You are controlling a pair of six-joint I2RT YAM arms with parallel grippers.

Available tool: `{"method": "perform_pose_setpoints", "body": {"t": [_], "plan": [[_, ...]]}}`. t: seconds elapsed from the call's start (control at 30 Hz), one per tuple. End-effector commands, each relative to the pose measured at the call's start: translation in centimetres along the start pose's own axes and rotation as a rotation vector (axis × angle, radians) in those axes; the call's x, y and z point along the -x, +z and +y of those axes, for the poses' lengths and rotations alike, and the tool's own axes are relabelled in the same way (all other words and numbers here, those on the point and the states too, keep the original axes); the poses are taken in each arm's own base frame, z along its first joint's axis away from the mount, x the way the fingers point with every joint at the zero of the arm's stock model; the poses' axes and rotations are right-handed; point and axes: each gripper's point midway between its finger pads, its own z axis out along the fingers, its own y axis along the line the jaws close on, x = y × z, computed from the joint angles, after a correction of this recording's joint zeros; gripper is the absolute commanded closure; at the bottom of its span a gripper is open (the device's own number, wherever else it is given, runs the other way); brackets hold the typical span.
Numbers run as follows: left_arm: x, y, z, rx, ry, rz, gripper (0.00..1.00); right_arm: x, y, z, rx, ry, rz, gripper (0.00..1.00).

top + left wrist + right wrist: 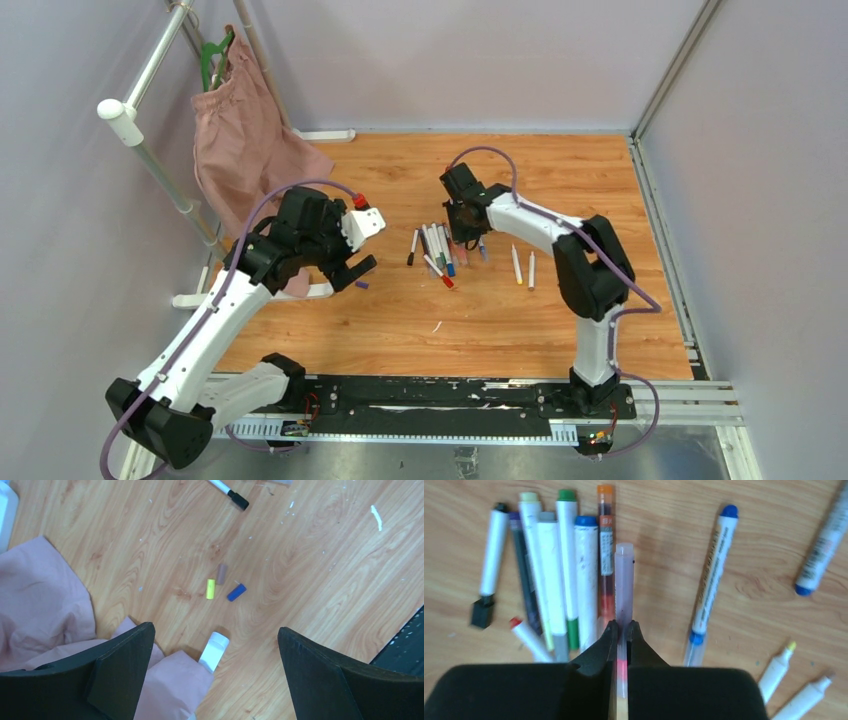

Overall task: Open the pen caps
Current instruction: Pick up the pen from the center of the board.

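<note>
The right gripper (pixel 622 630) is pinched shut on a translucent pink pen (pixel 624 580), which runs out from the jaws toward 12 o'clock. A row of markers (pixel 566 570) is laid just beside it at 10–11 o'clock. The left gripper (pixel 215 632) is spread wide, with nothing held. A loose yellow cap (pixel 211 588), brown cap (pixel 222 573) and blue cap (pixel 236 592) are seen at 12 o'clock, clear of its fingers.

Lab test cell: grey partition walls (pixel 450 60), aluminium rails (pixel 673 70).

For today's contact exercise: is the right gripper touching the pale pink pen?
Touching. The right wrist view shows the right gripper shut, pinching the pale pink pen from both sides.
</note>
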Motion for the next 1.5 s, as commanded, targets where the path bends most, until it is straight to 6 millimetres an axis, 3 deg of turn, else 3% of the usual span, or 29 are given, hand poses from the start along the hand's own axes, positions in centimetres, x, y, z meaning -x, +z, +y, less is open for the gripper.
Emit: {"method": "perform_pose_setpoints", "body": {"t": [0.0, 0.2, 0.33, 0.43, 0.67, 0.73, 0.8, 1.03, 1.23, 1.3, 1.37, 1.47], "plan": [[2.1, -0.6, -0.4, -0.039, -0.058, -0.064, 0.0, 4.5, -7.6, 1.9, 0.118, 0.124, -0.229, 1.0], [4.7, -0.5, -0.5, -0.096, -0.142, -0.114, 0.0, 5.8, -15.2, 7.7, 0.357, 0.202, -0.467, 1.0], [7.0, -0.4, -1.8, -0.211, -0.216, -0.171, 0.0, 5.6, -19.5, 12.1, 0.521, 0.245, -0.601, 1.0], [8.4, -0.2, -3.1, -0.305, -0.271, -0.213, 0.0, 5.7, -22.1, 14.8, 0.607, 0.26, -0.657, 1.0], [8.7, 0.5, -4.0, -0.367, -0.296, -0.231, 0.0, 6.5, -26.7, 18.9, 0.723, 0.271, -0.723, 1.0], [8.7, 0.4, -4.0, -0.363, -0.29, -0.24, 0.03, 6.3, -26.9, 19.3, 0.731, 0.273, -0.731, 1.0], [8.7, 0.4, -3.9, -0.354, -0.282, -0.243, 0.12, 6.1, -27.0, 19.6, 0.731, 0.277, -0.733, 1.0], [7.8, 0.2, -2.3, -0.22, -0.259, -0.254, 0.67, 5.4, -27.2, 18.2, 0.667, 0.305, -0.77, 1.0], [6.4, 0.1, -1.2, -0.12, -0.197, -0.237, 0.98, 4.6, -27.0, 17.0, 0.619, 0.311, -0.772, 1.0], [5.8, 0.1, -0.7, -0.087, -0.159, -0.222, 1.0, 4.3, -26.8, 17.1, 0.616, 0.304, -0.757, 0.89], [5.1, 0.1, 0.0, -0.043, -0.109, -0.201, 1.0, 3.9, -26.8, 16.9, 0.616, 0.295, -0.732, 0.71], [3.6, 0.2, 0.8, 0.014, 0.01, -0.158, 1.0, 3.6, -27.6, 15.5, 0.625, 0.286, -0.685, 0.55]]}}
